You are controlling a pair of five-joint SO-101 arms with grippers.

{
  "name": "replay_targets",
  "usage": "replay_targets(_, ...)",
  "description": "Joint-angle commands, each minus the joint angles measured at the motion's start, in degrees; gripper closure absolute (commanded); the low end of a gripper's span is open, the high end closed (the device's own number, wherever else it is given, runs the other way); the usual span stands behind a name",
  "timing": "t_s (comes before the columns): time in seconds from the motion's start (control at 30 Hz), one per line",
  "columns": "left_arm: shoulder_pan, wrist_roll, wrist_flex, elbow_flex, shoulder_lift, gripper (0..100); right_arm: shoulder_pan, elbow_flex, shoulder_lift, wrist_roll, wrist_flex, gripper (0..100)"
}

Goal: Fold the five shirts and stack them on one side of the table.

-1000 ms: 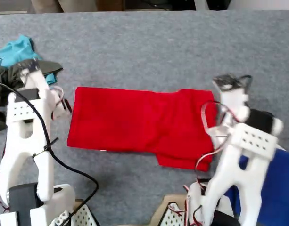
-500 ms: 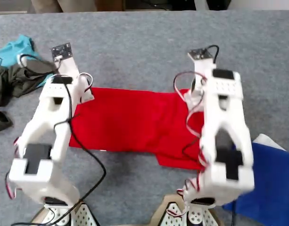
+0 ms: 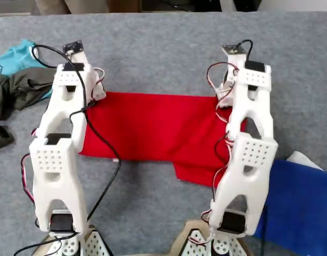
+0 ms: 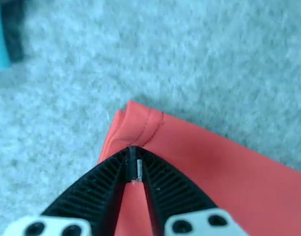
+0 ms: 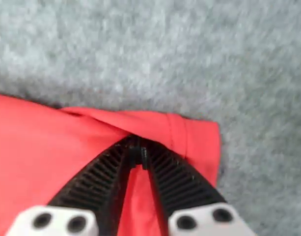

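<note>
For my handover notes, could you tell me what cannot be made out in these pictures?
High view: far corners of the red shirt, under the left arm and right arm.
High view: the blue shirt, cut off by the edge and behind the right arm.
High view: the dark shirt and teal shirt, bunched, cut off by the edge.

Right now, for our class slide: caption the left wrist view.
Left gripper shut on a corner of the red shirt, on the grey table.
</note>
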Motion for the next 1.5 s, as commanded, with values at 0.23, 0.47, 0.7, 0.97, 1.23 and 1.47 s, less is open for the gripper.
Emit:
replay_targets(0.23,-1.1,0.3,13.8,-23.8,5.3,98,0.0,-42.3,9.6,1.0,20.9,99.0)
replay_targets(0.47,-1.0,-0.3,26.2,-37.1,5.2,98,0.4,-36.0,1.0,1.1,21.1,99.0)
replay_targets(0.7,-1.2,-5.0,33.1,-45.6,4.2,98,-0.6,-4.4,-25.4,1.9,21.0,99.0)
replay_targets(0.97,-1.2,-5.5,31.0,-13.0,-15.3,98,-7.4,38.9,-46.6,3.0,12.5,99.0)
replay_targets(1.23,-0.9,-8.4,1.7,47.6,-57.6,98,-10.8,52.7,-49.6,0.3,5.0,99.0)
replay_targets(1.47,-1.3,-9.3,-20.4,76.5,-74.9,98,-14.3,52.8,-48.7,-3.2,0.1,99.0)
